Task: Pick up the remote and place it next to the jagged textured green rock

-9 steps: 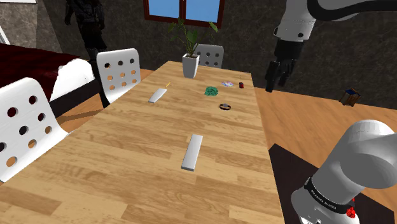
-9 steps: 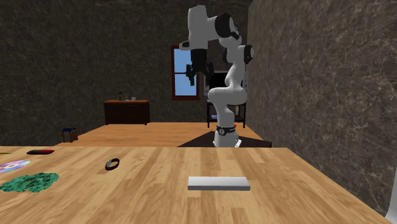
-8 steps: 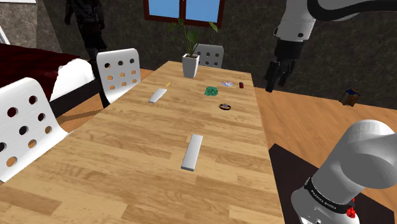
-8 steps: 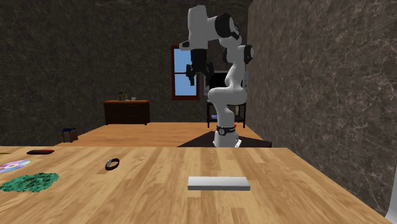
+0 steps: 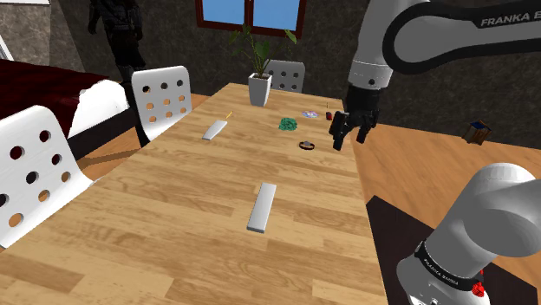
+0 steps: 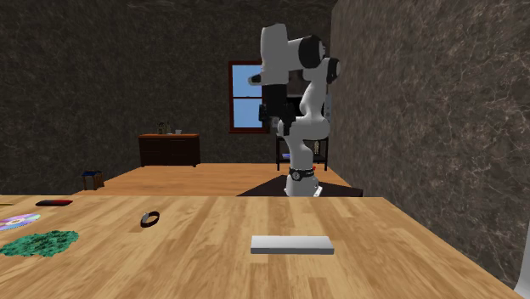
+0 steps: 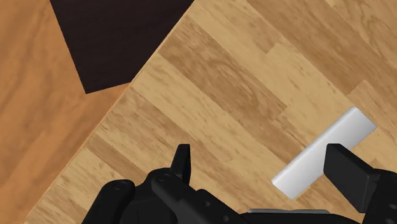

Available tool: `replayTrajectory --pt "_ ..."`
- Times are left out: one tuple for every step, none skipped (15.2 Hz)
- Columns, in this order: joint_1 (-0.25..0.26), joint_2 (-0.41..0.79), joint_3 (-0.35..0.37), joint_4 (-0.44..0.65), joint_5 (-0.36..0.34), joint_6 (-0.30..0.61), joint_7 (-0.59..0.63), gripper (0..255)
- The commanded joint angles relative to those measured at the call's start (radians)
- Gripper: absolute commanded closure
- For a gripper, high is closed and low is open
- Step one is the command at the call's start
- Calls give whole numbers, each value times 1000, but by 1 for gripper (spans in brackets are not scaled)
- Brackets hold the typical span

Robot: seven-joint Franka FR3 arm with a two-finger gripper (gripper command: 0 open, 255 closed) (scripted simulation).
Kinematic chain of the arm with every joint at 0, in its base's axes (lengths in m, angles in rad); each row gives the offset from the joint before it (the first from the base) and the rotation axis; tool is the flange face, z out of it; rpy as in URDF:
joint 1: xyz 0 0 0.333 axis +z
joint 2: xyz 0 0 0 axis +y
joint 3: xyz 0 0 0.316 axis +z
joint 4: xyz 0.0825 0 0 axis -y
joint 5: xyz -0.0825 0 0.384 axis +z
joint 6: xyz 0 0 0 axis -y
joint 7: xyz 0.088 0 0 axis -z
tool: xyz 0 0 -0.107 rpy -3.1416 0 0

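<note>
Gripper (image 5: 348,139) is empty, jaws spread wide w/ nothing btw them. It hangs in the air above the table (image 5: 165,225); in the shoulder view it shows just right of the green rock (image 5: 288,124), height can't be told. The remote (image 5: 262,206) lies flat on the wood, well apart from the rock, on the rock's stand-ward side. A second grey bar (image 5: 214,130) sits nearer the rock, off to its shoulder-view left. I take the bar farther from the rock as the remote, prob. right since the wrist view looks down at it w/ one end close by a fingertip. A small dark ring (image 5: 306,145) lies just beside the rock, on the side facing the remote. Handling, as a guess: the remote reads as a plain light-grey slab, long, narrow & thin, so prob. stiff, light and not esp. fragile. The faces look smooth, so it could slip if pinched off-centre or only at an end. Best hold: across the narrow width, approx. mid-length, so it hangs level and doesn't swing. It's low to the table, so the jaws need to go nearly down to the wood before closing. In the wrist view the slab runs diagonal to the jaw line, so the wrist prob. needs turning first. Near the rock, set it down beside, not on the ring.
</note>
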Motion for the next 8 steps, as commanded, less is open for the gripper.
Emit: replayTrajectory --pt "1 43 38 -16 26 66 70 0" --pt "1 67 58 -24 38 101 103 0" --pt "2 93 77 -30 49 136 136 0" --pt "1 121 96 -34 59 172 170 0" --pt "0 151 115 -36 68 207 203 0" --pt "-1 183 134 -36 75 243 236 0" --pt "-3 217 153 -35 81 279 270 0" --pt "-6 252 172 -31 85 314 305 0"
